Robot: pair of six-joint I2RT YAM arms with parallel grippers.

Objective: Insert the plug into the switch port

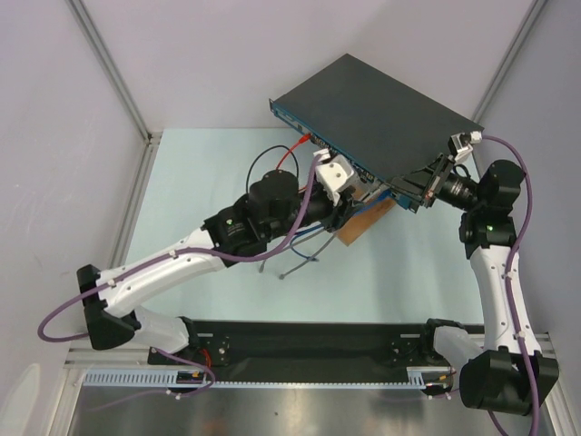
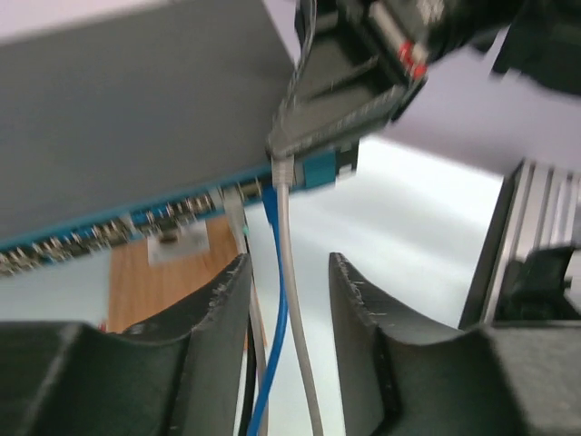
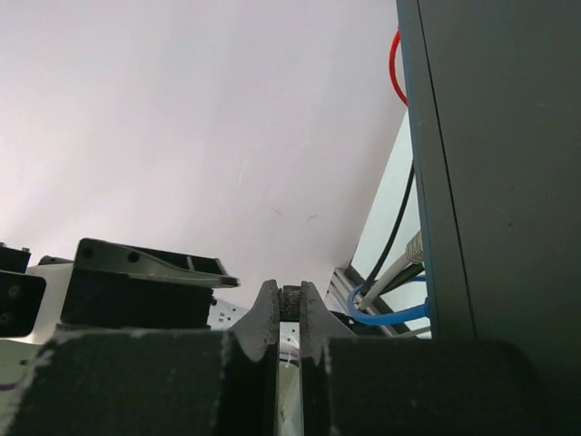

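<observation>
The switch (image 1: 372, 109) is a flat black box lying askew, its blue socket strip (image 2: 136, 222) facing my left arm. My right gripper (image 1: 419, 180) is at the strip's right end, shut on a small clear plug (image 3: 290, 298). In the left wrist view that plug (image 2: 283, 168) sits right at the strip, under the right fingers, with its grey cable (image 2: 295, 300) hanging down. My left gripper (image 2: 289, 259) is open below the strip. The grey and a blue cable (image 2: 272, 318) pass loosely between its fingers. Whether the plug is in a socket is hidden.
A brown wooden board (image 1: 368, 222) lies under the switch's near edge. Red (image 1: 289, 156), black, blue and another grey cable (image 3: 404, 259) run from other sockets. Aluminium frame posts (image 2: 536, 236) stand at the sides, and a black rail (image 1: 309, 341) runs along the near edge.
</observation>
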